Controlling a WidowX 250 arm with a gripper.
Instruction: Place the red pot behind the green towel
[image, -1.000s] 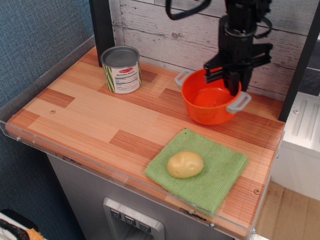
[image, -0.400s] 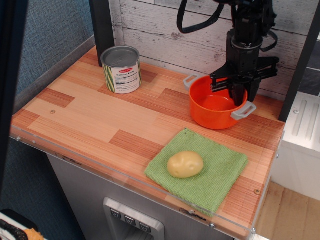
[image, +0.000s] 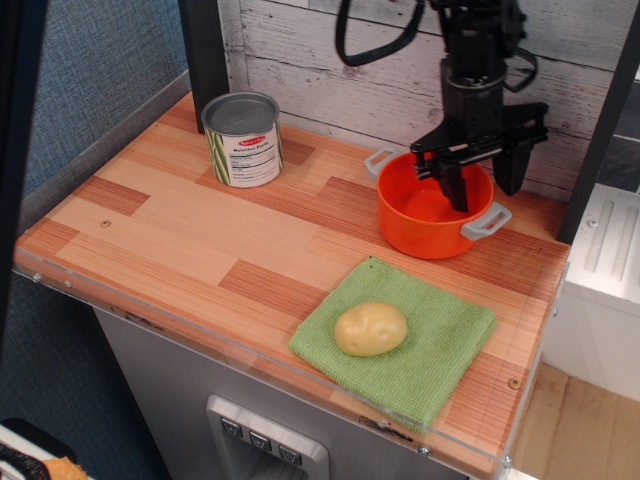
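The red pot (image: 425, 222) with two grey loop handles stands upright on the wooden table, just behind the green towel (image: 441, 349) and apart from it. My gripper (image: 482, 180) hangs over the pot's back right rim with its jaws spread wide. One finger (image: 454, 186) is over the pot's inside, the other (image: 509, 168) is outside the rim. It holds nothing. The towel lies flat near the table's front right edge.
A yellow potato (image: 370, 329) lies on the towel. A silver tin can (image: 243, 138) with a striped label stands at the back left. A plank wall rises right behind the pot. A clear low rim (image: 150, 322) edges the wooden table (image: 170, 230).
The pot went from held tilted above the table to standing on it, slightly further right. The gripper opened, let go of the rim and rose a little.
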